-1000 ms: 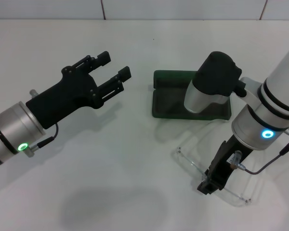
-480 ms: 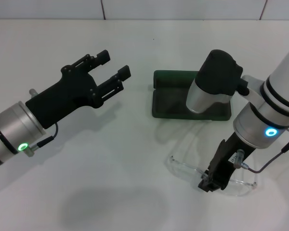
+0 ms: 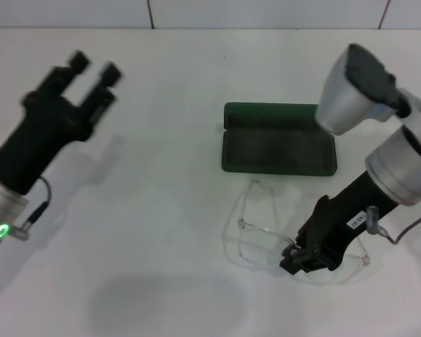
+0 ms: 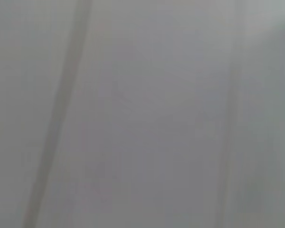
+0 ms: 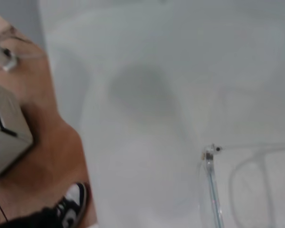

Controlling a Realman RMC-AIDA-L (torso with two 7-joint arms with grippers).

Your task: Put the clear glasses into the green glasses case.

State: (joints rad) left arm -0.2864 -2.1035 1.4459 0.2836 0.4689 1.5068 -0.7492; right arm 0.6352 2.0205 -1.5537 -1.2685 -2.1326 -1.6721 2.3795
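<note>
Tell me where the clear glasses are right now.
In the head view, the clear glasses are on the robot's right, in the right gripper, just in front of the open green glasses case.

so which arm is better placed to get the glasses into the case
The right. Its gripper is down on the glasses, just in front of the open case. The left gripper is raised far off to the left side of the table, away from both.

No readable text, brand, number or sign anywhere. Small white label on the right gripper body, lettering too small to make out. No lettering visible on the green glasses case.
</note>
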